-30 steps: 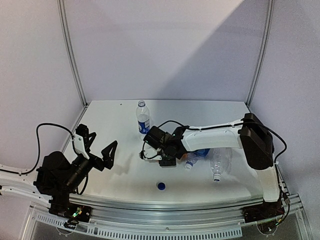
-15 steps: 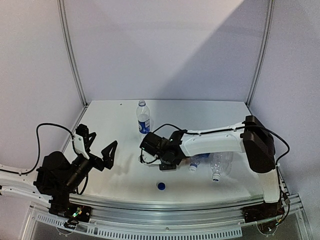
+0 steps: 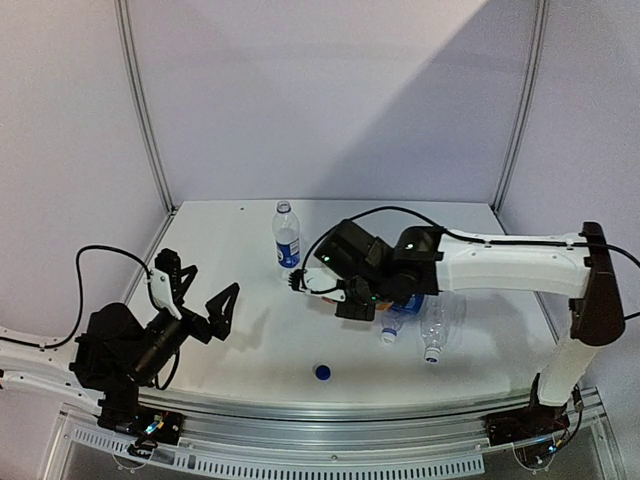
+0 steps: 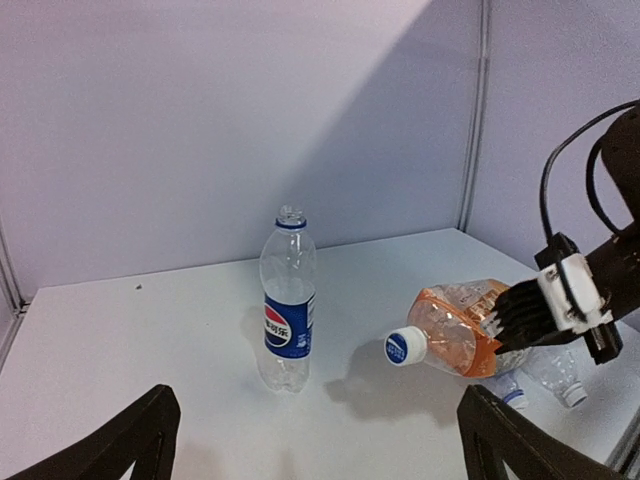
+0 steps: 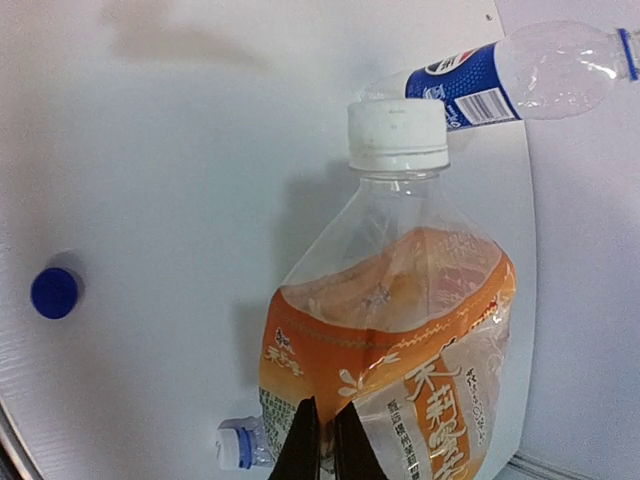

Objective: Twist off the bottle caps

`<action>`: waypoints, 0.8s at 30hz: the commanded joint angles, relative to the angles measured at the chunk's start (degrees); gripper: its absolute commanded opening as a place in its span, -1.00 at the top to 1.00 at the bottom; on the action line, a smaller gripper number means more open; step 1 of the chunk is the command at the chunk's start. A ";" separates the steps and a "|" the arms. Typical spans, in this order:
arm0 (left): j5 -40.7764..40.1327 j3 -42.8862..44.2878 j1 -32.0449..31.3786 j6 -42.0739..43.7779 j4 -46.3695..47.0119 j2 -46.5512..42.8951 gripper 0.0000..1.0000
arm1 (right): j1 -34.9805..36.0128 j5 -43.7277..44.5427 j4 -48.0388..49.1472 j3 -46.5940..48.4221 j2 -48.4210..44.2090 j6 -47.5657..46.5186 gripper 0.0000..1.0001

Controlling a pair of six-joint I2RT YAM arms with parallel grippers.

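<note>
Pepsi-logo upright bottle [image 4: 287,312], Chinese-lettered orange bottle [image 4: 452,326]

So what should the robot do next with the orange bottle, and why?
Probably bring the left gripper over to the white cap. The right gripper is shut on the orange bottle, holding it off the table. The cap is on and points roughly toward the left gripper, which is wide open and empty.
</note>
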 commanded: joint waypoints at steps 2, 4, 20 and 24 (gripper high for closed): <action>8.52 -2.90 0.39 -0.59 7.90 -0.69 -0.99 | 0.26 -16.42 11.98 -11.45 -14.74 9.10 1.00; 13.90 -4.50 0.39 1.89 11.40 -1.20 -0.99 | 0.24 -22.23 16.31 -16.73 -20.76 11.65 1.00; 48.43 -2.77 0.40 12.17 22.62 19.91 -0.99 | 0.26 -61.97 24.73 -24.32 -36.36 17.68 1.00; 52.01 -1.27 0.40 11.83 24.82 24.81 -0.99 | 0.21 -65.47 25.38 -24.53 -34.71 17.37 1.00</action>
